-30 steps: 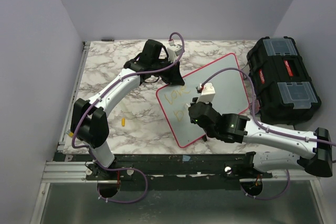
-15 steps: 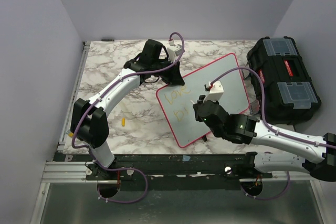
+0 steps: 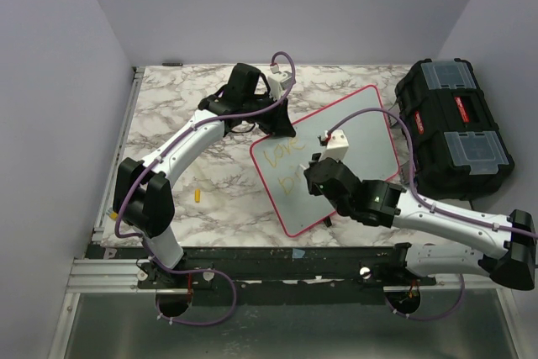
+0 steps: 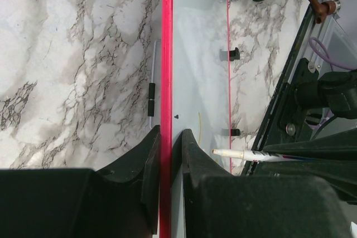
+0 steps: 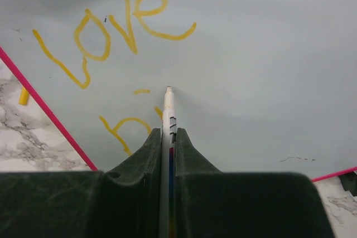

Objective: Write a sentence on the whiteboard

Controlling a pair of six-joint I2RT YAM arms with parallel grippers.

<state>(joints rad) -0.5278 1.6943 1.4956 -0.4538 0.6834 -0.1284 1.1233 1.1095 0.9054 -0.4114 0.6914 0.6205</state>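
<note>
The whiteboard (image 3: 357, 128), white with a pink-red rim, lies tilted on the marble table; it also shows in the right wrist view (image 5: 268, 54) and the left wrist view (image 4: 195, 82). The sentence (image 5: 111, 32) reads "Love" in yellow, with a partial second line (image 5: 125, 129) below; it shows faintly in the top view (image 3: 282, 157). My right gripper (image 5: 168, 137) is shut on a white marker (image 5: 168, 110), tip pointing at the board beside the second line. My left gripper (image 4: 166, 137) is shut on the board's pink rim (image 4: 166, 54) near its left corner (image 3: 284, 129).
A black toolbox (image 3: 452, 124) stands right of the board. A small yellow marker cap (image 3: 197, 195) lies on the marble left of the board, also in the right wrist view (image 5: 23, 96). Two black clips (image 4: 230, 54) sit on the board's near edge.
My right gripper with the marker swung right along the second line, then came back left. The left arm and the board have not moved.
</note>
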